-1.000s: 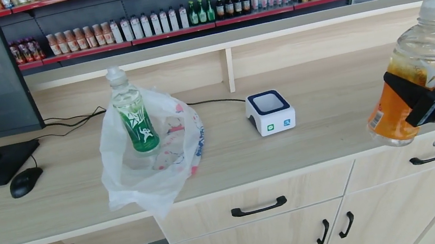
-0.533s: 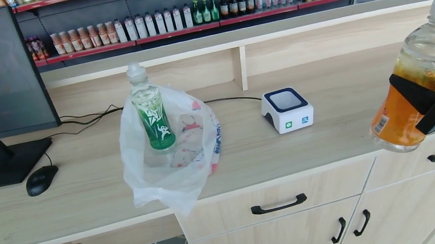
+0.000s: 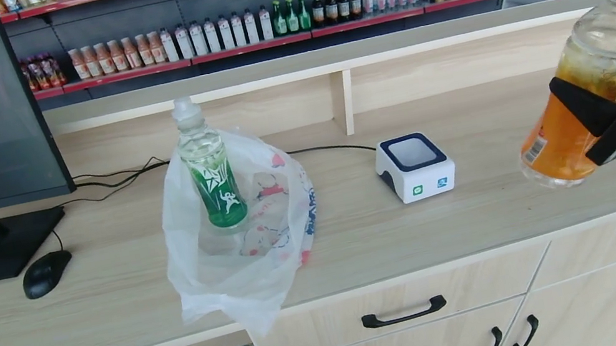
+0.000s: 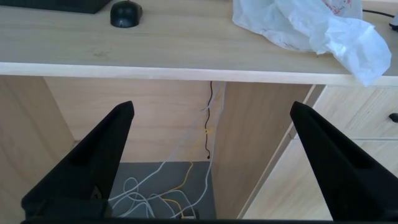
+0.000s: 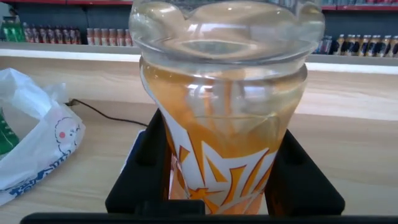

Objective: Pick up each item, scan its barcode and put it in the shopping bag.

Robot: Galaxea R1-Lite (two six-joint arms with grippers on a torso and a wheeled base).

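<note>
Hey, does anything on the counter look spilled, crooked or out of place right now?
Nothing spilled or damaged. The shopping bag droops over the front edge of the counter, with the green bottle upright inside. The orange bottle is tilted, but the right gripper grips it.

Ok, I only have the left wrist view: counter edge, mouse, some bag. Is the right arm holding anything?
Observer: Yes, the right pincer is shut on an orange bottle, tilted, lifted off the counter.
Operator: Where's the scanner?
Observer: The scanner sits on the counter between the bag and that bottle.
Operator: Anything in the bag?
Observer: A green bottle stands upright in it.
</note>
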